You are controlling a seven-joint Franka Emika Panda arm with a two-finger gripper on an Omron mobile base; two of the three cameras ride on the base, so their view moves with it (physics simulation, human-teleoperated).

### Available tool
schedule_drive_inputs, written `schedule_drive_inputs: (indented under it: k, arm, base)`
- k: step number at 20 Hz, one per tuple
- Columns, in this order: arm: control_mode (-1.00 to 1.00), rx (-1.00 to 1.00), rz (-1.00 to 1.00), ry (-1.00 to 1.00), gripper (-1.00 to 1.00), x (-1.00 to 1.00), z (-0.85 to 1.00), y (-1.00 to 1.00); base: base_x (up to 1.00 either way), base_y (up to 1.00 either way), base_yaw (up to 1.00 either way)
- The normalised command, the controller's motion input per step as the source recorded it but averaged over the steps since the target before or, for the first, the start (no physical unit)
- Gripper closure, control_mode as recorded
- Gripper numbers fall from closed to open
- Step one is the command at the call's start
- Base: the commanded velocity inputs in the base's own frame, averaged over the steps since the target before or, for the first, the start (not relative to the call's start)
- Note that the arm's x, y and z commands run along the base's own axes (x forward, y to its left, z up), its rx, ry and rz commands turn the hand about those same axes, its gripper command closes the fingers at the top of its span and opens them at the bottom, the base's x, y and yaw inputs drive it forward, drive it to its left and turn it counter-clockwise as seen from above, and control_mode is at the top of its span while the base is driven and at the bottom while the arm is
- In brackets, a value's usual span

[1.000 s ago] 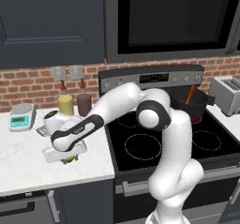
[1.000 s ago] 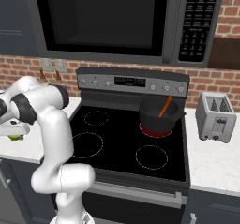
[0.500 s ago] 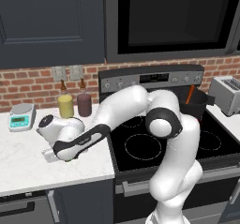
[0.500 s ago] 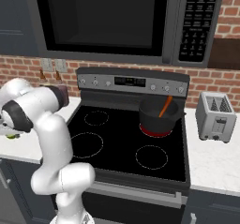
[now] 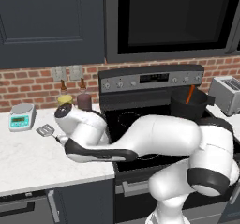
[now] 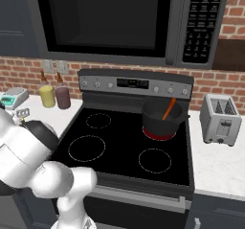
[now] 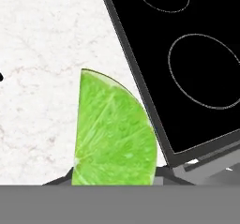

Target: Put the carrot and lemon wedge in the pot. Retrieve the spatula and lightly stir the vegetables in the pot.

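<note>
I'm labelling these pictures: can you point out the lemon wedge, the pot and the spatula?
lemon wedge (image 7: 115, 134), hand view, middle of its green cut face.
pot (image 6: 158, 120), right base view, black front wall.
spatula (image 5: 45, 130), left base view, its flat silver head on the counter.

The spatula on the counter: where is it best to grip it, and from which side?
Probably the thin black handle, from above. The spatula lies flat on the white counter beside the scale, so the fingers could straddle the handle; the slotted head looks too flat to pinch.
</note>
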Motion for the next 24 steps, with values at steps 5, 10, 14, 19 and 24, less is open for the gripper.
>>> schedule_drive_inputs:
  k: [5, 10, 14, 19, 24]
  arm:
    - [-1.00, 0.22, -0.24, -0.03, 1.00, -0.06, 1.00, -1.00]
    - [-1.00, 0.20, -0.22, 0.00, 1.00, 0.00, 0.72, -1.00]
    - [-1.00, 0.16, -0.19, -0.02, 1.00, 0.00, 0.33, -1.00]
    - [-1.00, 0.16, -0.18, 0.00, 1.00, 0.01, 0.03, -1.00]
    - [-1.00, 0.12, -0.18, 0.00, 1.00, 0.23, 0.00, -1.00]
  base:
    - [0.00, 0.00, 0.00]
    - [0.00, 0.00, 0.00]
    - [0.00, 0.00, 0.00]
    - [0.00, 0.00, 0.00]
    - [0.00, 0.00, 0.00]
